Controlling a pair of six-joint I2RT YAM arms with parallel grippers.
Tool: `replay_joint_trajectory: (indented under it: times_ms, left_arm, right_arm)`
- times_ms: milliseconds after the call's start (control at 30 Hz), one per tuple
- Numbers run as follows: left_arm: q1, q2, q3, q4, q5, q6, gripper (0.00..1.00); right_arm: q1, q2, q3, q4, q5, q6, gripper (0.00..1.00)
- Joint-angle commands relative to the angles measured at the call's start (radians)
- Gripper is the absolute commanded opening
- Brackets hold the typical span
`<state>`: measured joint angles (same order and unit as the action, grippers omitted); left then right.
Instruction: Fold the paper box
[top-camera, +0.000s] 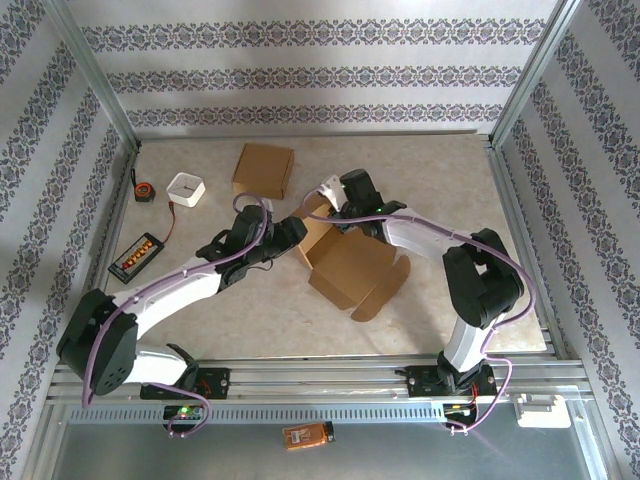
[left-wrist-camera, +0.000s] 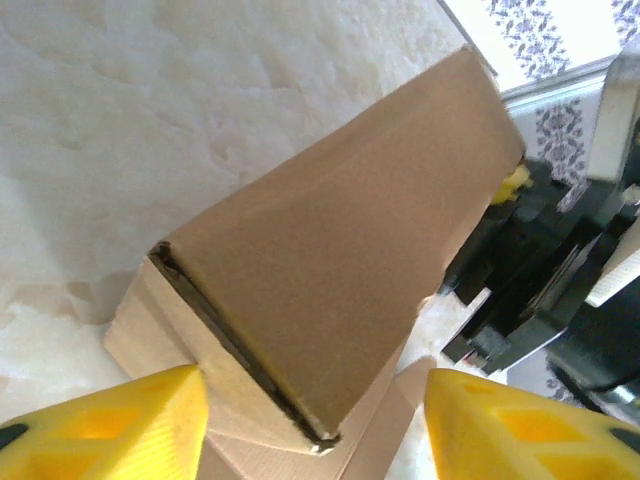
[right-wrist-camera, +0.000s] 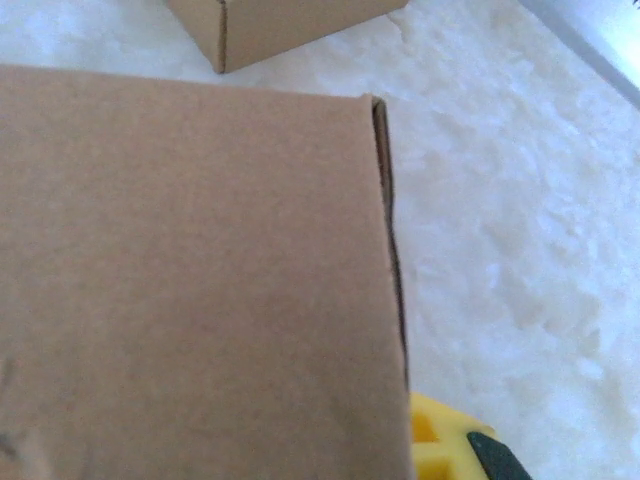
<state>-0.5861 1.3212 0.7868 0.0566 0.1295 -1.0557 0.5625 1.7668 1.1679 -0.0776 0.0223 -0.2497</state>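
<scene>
The paper box is brown cardboard, lying open mid-table with a rounded flap spread toward the front right. Its upright back-left wall stands between both grippers. My left gripper is open: its yellow fingers sit wide apart on either side of the wall's near corner, not touching it. My right gripper is at the wall's far end and shut on it. In the right wrist view the cardboard wall covers most of the jaws, and one yellow finger shows at its edge.
A second, closed cardboard box lies behind, also seen in the right wrist view. At the back left are a white square dish, a tape measure and a black tray of orange pieces. Metal frame posts border the table.
</scene>
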Motion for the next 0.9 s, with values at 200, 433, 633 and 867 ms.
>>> replay_joint_trajectory:
  times_ms: [200,433,633,867]
  left_arm:
    - [0.003,-0.136,0.002,-0.194,-0.237,-0.001,0.72]
    - [0.022,-0.139,-0.077,-0.037,-0.187,0.014,0.83]
    - [0.041,-0.104,-0.084,-0.006,-0.179,-0.029,0.82]
    - [0.046,-0.092,-0.09,0.004,-0.145,-0.026,0.63]
  right_arm:
    - [0.101,0.034,-0.141,0.121,0.086,0.407,0.0]
    - [0.148,0.031,-0.254,0.343,0.087,0.337,0.0]
    - [0.147,0.013,-0.331,0.464,0.039,0.336,0.05]
    - [0.121,0.039,-0.309,0.503,0.026,0.321,0.16]
